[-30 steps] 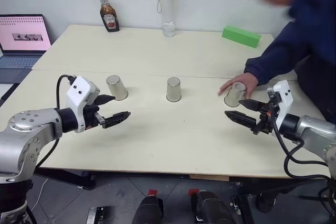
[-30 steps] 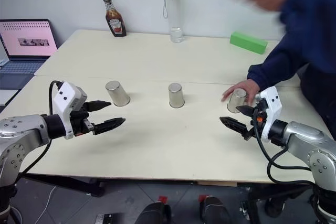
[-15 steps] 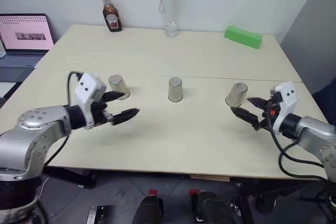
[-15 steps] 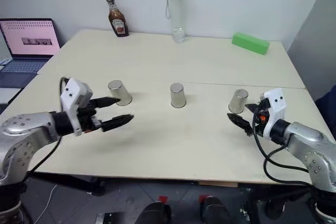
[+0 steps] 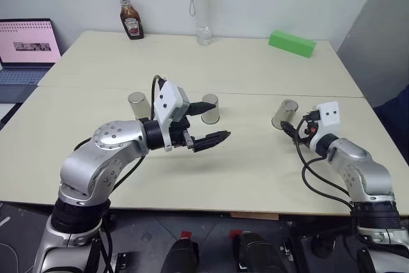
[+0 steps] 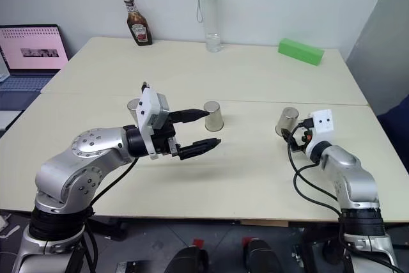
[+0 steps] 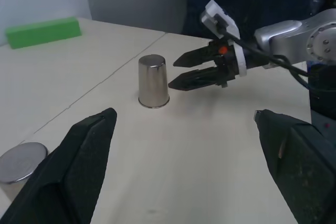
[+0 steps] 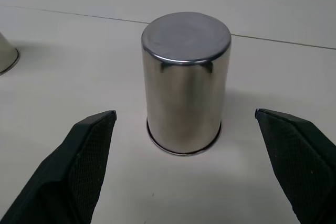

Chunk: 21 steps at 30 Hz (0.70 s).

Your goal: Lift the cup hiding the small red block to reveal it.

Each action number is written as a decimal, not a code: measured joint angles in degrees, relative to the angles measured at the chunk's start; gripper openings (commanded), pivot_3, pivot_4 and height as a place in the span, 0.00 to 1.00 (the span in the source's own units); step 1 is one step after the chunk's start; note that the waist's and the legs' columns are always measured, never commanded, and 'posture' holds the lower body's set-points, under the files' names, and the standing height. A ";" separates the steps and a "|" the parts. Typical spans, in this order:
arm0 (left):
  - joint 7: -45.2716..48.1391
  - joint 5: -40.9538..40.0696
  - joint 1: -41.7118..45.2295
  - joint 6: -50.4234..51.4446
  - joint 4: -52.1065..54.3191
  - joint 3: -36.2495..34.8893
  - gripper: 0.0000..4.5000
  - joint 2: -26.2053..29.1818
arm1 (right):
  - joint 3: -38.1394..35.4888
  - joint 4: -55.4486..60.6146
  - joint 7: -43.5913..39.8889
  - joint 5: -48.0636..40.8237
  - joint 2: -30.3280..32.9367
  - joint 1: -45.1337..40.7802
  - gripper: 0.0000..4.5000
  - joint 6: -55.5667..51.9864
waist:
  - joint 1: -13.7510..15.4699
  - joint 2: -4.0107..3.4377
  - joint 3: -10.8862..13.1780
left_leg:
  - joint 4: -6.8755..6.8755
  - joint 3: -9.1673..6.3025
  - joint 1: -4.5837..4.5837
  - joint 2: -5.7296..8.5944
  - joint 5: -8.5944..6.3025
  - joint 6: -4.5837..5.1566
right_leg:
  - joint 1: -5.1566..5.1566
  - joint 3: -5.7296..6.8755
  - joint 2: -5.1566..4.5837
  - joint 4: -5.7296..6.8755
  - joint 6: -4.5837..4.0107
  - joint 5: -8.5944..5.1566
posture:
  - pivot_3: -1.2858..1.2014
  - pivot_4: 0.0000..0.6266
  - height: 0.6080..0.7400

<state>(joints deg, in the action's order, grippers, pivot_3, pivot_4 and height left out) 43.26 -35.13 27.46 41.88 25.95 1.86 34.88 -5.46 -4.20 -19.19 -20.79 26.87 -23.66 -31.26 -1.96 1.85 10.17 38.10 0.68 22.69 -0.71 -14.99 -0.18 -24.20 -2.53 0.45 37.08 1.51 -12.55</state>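
Three silvery cups stand upside down in a row on the table: left (image 5: pixel 137 105), middle (image 5: pixel 209 108) and right (image 5: pixel 284 114). The small red block is hidden, and I cannot tell which cup covers it. My left gripper (image 5: pixel 216 121) hangs open and level just in front of the middle cup, holding nothing. My right gripper (image 7: pixel 173 73) is open right beside the right cup. In the right wrist view that cup (image 8: pixel 185 82) stands between and just ahead of the two fingers (image 8: pixel 84 166), untouched.
A ketchup bottle (image 5: pixel 131 22), a tall clear bottle (image 5: pixel 203 9) and a long green block (image 5: pixel 292 43) stand along the table's far side. A laptop (image 5: pixel 29 46) sits at the far left. A person's dark clothing (image 5: pixel 399 116) shows at the right edge.
The person's hand has left the right cup and pulled away. My left gripper swung right, toward the middle cup. My right gripper moved forward up to the right cup.
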 measured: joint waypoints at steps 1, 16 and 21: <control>0.01 0.14 -0.03 -0.05 -0.09 0.25 0.99 -0.25 | 0.13 -1.36 -0.06 0.65 -0.55 -0.73 1.00 0.99 | 0.01 -0.01 0.01 | 0.00 0.00 0.00 0.03 0.00 0.00 | 0.00 0.00 -0.02 0.01 0.00 0.00 | 0.52 0.24 1.00; -0.28 1.28 -1.32 -0.29 -0.73 0.45 1.00 -0.90 | -0.17 -17.53 -0.01 6.09 -5.61 -8.49 0.65 13.59 | 0.12 -0.03 0.02 | -0.01 -0.06 0.05 0.03 0.00 0.00 | 0.00 0.00 -0.05 -0.03 -0.01 0.01 | 0.52 0.24 1.00; -0.21 1.28 -1.35 -0.11 -0.74 0.45 1.00 -0.97 | -0.22 -16.72 -0.49 6.12 -5.64 -8.31 0.58 13.87 | 0.12 -0.03 0.02 | -0.01 -0.07 0.04 0.03 0.00 0.00 | 0.00 0.00 -0.05 -0.01 -0.02 0.01 | 0.52 0.24 1.00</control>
<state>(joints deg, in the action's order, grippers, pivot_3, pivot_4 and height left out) 43.05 -33.85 26.11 41.77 25.22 2.30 33.91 -5.68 -20.92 -19.68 -14.67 21.23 -31.97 -17.39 -1.84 1.82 10.19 38.09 0.60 22.73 -0.68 -14.99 -0.18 -24.20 -2.54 0.40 37.08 1.50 -12.54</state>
